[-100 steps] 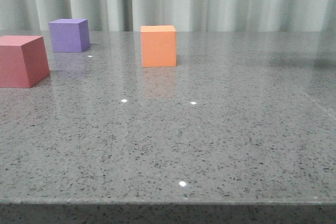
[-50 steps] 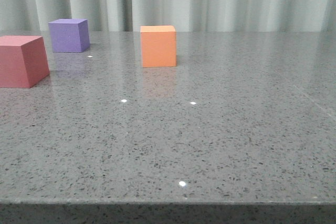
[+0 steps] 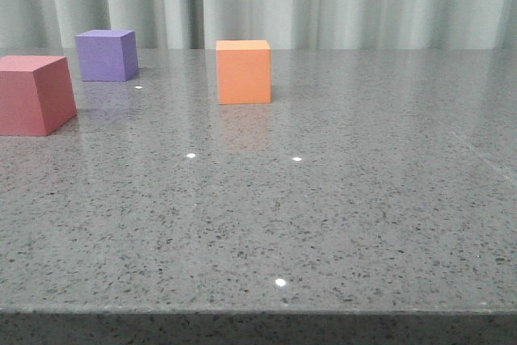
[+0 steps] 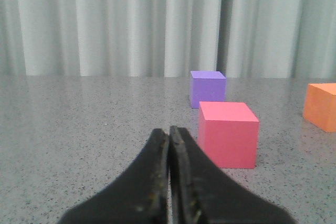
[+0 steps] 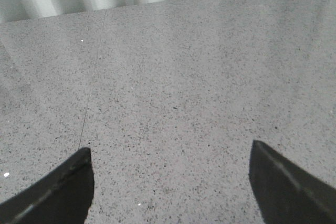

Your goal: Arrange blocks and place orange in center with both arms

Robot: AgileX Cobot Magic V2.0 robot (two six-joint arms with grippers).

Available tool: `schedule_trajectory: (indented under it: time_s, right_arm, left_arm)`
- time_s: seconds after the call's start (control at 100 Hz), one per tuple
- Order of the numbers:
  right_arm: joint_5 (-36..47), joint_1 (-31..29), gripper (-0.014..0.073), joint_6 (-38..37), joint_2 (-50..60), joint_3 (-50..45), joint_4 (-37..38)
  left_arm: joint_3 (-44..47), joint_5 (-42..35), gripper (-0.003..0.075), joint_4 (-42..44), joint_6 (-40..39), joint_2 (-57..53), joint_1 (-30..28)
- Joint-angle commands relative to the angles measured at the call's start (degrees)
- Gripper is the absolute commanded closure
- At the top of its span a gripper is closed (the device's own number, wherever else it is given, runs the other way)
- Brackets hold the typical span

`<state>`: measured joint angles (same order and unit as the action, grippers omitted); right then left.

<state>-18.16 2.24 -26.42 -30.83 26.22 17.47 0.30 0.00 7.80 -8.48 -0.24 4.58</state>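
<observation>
Three cubes stand on the grey speckled table (image 3: 339, 199). The orange cube (image 3: 243, 71) is at the back middle, the purple cube (image 3: 106, 54) at the back left, the pinkish-red cube (image 3: 34, 94) at the left edge of the front view. Neither gripper shows in the front view. In the left wrist view my left gripper (image 4: 169, 129) is shut on nothing, low over the table, with the pinkish-red cube (image 4: 228, 134) just beside and beyond it, the purple cube (image 4: 207, 88) behind, the orange cube (image 4: 321, 106) at the frame's edge. My right gripper (image 5: 170, 153) is open over bare table.
Pale pleated curtains (image 3: 323, 2) hang behind the table's far edge. The table's front edge (image 3: 258, 311) runs along the bottom of the front view. A thin seam (image 5: 86, 114) crosses the tabletop under the right gripper.
A dark bit of arm at the top right corner and its shadow on the right of the table one second ago are gone. The cubes have not moved.
</observation>
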Motion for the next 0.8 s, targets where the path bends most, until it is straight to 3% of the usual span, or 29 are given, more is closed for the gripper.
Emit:
schedule_trajectory:
  time_s: [0.0,0.09,0.4,0.79]
  right_arm:
    - [5.1,-0.4,0.0043,0.2,1.5,0.8,1.1]
    - [5.2,-0.4,0.0146,0.2,1.7,0.8,1.2]
    - [5.4,-0.4,0.0669,0.2,1.7,0.8,1.2]
    - [5.4,-0.4,0.0662,0.2,1.7,0.8,1.2]
  left_arm:
    - [2.6,-4.6,0.0741,-0.5,-0.5,-1.9,0.0]
    - [2.6,-4.6,0.0741,-0.5,-0.5,-1.9,0.0]
    - [2.6,-4.6,0.0741,-0.5,-0.5,-1.9,0.0]
    - [2.6,-4.6,0.0741,-0.5,-0.5,-1.9,0.0]
